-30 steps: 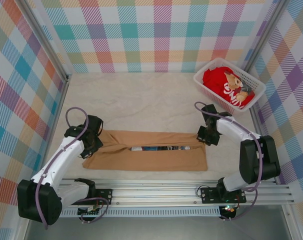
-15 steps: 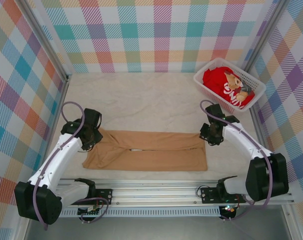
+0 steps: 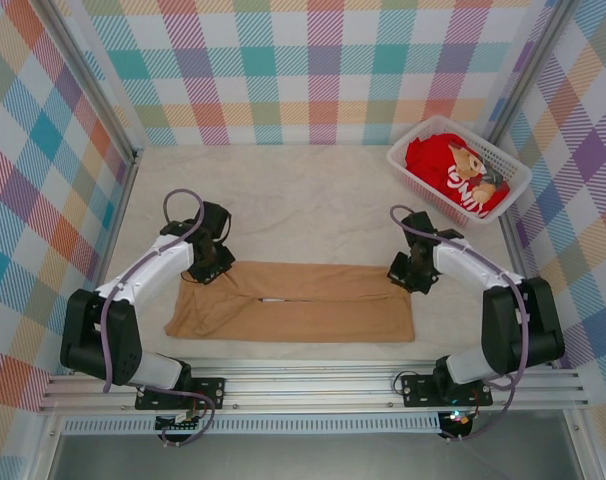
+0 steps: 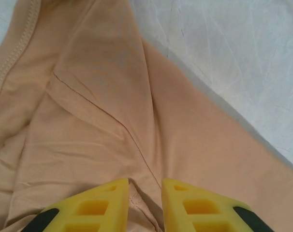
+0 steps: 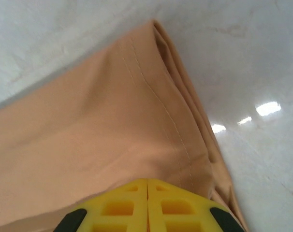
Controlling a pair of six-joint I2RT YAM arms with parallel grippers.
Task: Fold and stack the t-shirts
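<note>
I judge I'm partway through folding the tan t-shirt (image 3: 303, 312). It lies flat on the table (image 3: 303, 200) as a long band running left to right along the near side, and its folded-in edges meet in a thin line along the middle. The red t-shirt (image 3: 438, 160) sits bundled in the white basket (image 3: 423, 186) at the far right, well apart from the work, so nothing is stacked yet.

My left gripper (image 3: 209, 268) is at the band's far-left corner. On the left wrist camera its jaws stand a little apart over the cloth with a small pucker between them, and I don't read that as a clamp. My right gripper (image 3: 405, 275) is at the far-right corner. Its fingers are pressed flat together above the hemmed edge, and I see no cloth between them.

To my eye the lengthwise folds are done and the crosswise fold is next. That calls for a firm pinch through all the layers at one end. I would then lift just enough to clear the table and carry that end over to the other without dragging the lower layers out of line. The stacked edges at the right corner look ready to splay if I catch only the top layer.
</note>
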